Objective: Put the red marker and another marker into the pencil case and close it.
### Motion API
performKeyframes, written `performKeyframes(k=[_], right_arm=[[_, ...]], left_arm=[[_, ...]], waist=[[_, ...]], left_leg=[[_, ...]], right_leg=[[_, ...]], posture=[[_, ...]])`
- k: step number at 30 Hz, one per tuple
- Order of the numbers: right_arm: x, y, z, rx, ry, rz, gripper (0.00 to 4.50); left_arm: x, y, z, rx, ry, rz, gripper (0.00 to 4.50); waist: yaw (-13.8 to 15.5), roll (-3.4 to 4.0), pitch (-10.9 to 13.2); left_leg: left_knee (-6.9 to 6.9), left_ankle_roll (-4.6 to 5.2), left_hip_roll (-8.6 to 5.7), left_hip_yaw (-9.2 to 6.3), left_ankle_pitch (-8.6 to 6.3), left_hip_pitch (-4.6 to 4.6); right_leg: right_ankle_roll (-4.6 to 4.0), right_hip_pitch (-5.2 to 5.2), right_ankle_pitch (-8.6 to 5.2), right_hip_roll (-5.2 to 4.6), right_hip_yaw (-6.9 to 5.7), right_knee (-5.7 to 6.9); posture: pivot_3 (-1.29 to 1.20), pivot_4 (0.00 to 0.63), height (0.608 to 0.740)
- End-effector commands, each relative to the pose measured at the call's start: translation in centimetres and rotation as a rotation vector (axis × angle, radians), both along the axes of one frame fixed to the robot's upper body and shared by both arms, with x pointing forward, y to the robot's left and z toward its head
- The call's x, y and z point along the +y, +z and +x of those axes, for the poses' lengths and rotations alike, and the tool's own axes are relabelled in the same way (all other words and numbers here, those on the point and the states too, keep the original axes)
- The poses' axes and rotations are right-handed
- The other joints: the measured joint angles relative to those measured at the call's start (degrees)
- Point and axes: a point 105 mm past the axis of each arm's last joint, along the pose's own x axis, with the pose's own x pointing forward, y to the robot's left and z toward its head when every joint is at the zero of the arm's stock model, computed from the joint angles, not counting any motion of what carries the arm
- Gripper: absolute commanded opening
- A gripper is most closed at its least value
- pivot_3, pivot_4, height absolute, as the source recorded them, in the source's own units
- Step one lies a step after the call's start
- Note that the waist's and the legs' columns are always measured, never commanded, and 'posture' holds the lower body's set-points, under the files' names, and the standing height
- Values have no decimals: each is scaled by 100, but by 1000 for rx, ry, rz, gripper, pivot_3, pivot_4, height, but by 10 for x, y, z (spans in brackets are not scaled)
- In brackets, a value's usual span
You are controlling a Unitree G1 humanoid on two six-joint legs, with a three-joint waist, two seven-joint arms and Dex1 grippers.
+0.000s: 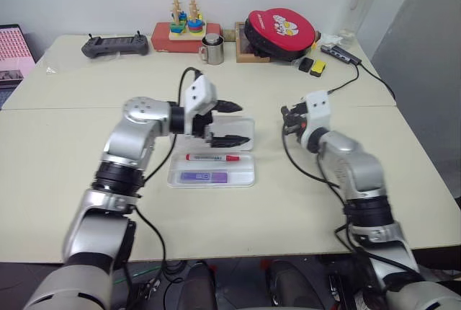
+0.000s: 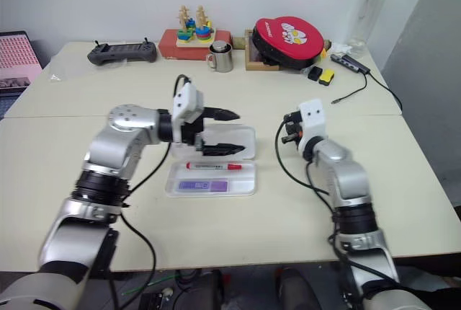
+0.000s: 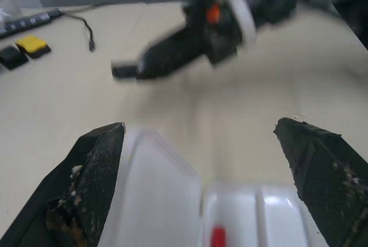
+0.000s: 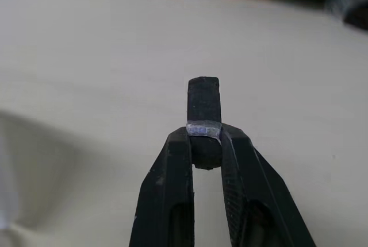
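The pencil case (image 1: 211, 171) lies open on the table (image 1: 65, 173) directly in front of me. Its nearer tray compartment holds the purple marker (image 1: 204, 176); the compartment just behind holds the red marker (image 1: 212, 157), lying lengthwise. The lid (image 1: 241, 133) lies flat at the far side of the tray.

My left gripper (image 1: 232, 122) hovers over the lid edge with its fingers (image 3: 95, 166) spread wide, one above the other, pinching nothing.

My right gripper (image 4: 204, 143), off to the right of the case and well apart from it, has its fingers pressed onto a small dark block (image 4: 203, 109); a pale band crosses the block at the fingertips, and the wrist view is too soft to identify it, possibly a cap.

Along the far table edge: a black controller (image 1: 114, 45), a metal mug (image 1: 212, 50), and a red round pouch (image 1: 281, 32).
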Motion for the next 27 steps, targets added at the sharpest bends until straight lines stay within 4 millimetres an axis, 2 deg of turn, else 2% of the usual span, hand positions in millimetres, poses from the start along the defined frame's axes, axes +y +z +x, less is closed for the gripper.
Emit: performKeyframes(k=[1,3,5,9,14,18,27], right_arm=[[38,10,-53,-27,382,0,296],[48,-2,-73,39,503,-64,296],[58,-17,-82,96,573,-140,296],[71,-38,-80,169,595,-193,296],[87,-46,-81,188,625,-176,296],[88,-54,-79,223,620,-186,296],[87,-58,-76,238,619,-197,296]], left_arm=[[11,7,-6,-3,-34,21,4500],[19,4,-12,23,-53,59,4500],[23,2,-17,48,-64,87,4500],[19,-5,-20,79,-85,115,4500],[14,-3,-27,99,-112,109,4500],[14,-4,-27,96,-102,121,4500],[16,-2,-25,79,-77,130,4500]], waist=[[8,0,0],[11,0,0],[9,0,0],[11,0,0],[13,0,0],[20,-1,0],[21,-1,0]], left_leg=[[-2,0,0,0,0,0],[-2,1,1,-1,0,-1],[4,0,-1,0,0,-3],[10,1,2,-1,0,3],[20,3,1,0,3,4],[19,3,2,-1,3,3],[18,3,2,-1,3,3]], right_leg=[[0,1,-3,0,0,-2],[-2,1,-5,0,-2,-2],[0,0,-4,-1,1,1],[14,1,-13,-1,0,5],[22,3,-10,0,3,11],[20,2,-12,1,2,10],[20,2,-12,1,2,11]], posture=[[0,150,740],[0,150,740],[0,150,740],[0,150,740],[0,150,740],[0,150,740],[0,150,740]])
